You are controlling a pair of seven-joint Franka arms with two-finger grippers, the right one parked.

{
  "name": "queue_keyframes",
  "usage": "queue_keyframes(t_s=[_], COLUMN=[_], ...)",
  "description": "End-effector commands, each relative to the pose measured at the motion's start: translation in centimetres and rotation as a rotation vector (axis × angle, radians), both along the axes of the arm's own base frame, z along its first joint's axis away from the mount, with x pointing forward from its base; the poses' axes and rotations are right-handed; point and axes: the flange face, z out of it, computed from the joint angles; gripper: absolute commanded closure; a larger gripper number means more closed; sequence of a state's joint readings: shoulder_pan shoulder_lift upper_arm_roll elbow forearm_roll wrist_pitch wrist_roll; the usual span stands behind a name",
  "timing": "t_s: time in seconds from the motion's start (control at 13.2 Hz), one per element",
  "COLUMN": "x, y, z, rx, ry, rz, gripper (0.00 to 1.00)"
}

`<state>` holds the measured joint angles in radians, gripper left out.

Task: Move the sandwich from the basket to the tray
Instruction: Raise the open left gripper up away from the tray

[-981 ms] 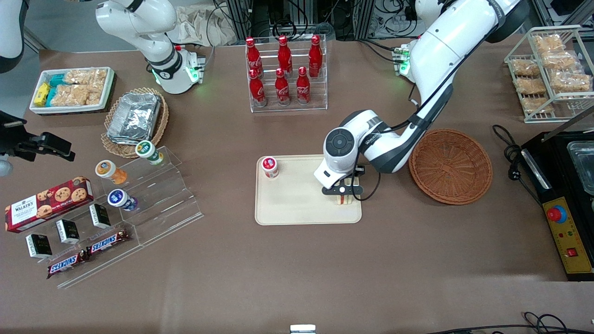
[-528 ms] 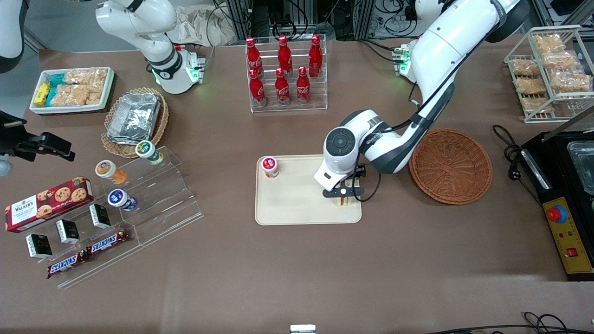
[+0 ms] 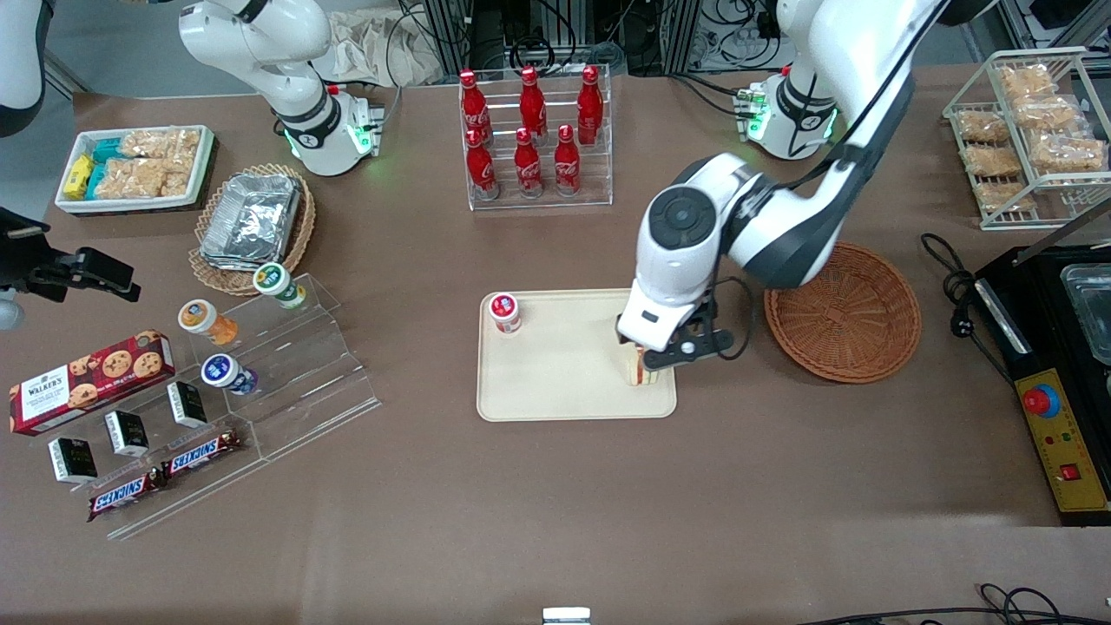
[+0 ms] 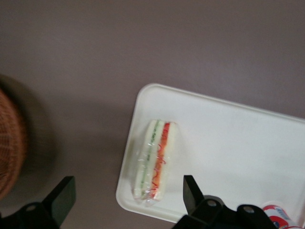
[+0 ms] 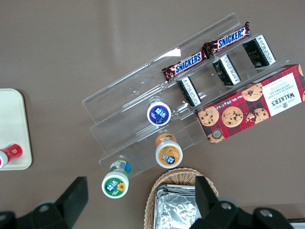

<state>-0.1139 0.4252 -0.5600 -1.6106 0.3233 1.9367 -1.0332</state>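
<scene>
The sandwich, a wrapped wedge of white bread with red and green filling, lies on its edge on the cream tray. It sits near the tray's edge on the side toward the basket. My gripper hangs above the sandwich, open, its fingers spread wider than the sandwich and not touching it. The reddish-brown woven basket stands beside the tray toward the working arm's end, with nothing in it.
A small red-lidded cup stands on the tray. A rack of cola bottles is farther from the front camera. A clear stepped stand with snacks lies toward the parked arm's end. A black control box sits at the working arm's end.
My gripper has lifted off the sandwich and risen, shifting slightly toward the basket. The sandwich stays on the tray where it was.
</scene>
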Motion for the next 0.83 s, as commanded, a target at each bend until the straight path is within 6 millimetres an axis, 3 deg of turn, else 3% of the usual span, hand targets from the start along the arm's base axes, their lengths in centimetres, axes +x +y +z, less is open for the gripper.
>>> queue_keyframes(t_s=[0.0, 0.23, 0.53, 0.75], x=[0.8, 1.1, -1.4, -3.9], y=[2.2, 7.3, 15.9, 22.1], z=[5.9, 12.7, 20.4, 23.1], rx=[-0.021, -0.047, -0.079, -0.079], ry=[0.011, 0.020, 0.061, 0.054], rz=[0.086, 0.100, 0.011, -0.094], gripper=[0.00, 0.00, 0.00, 0.00])
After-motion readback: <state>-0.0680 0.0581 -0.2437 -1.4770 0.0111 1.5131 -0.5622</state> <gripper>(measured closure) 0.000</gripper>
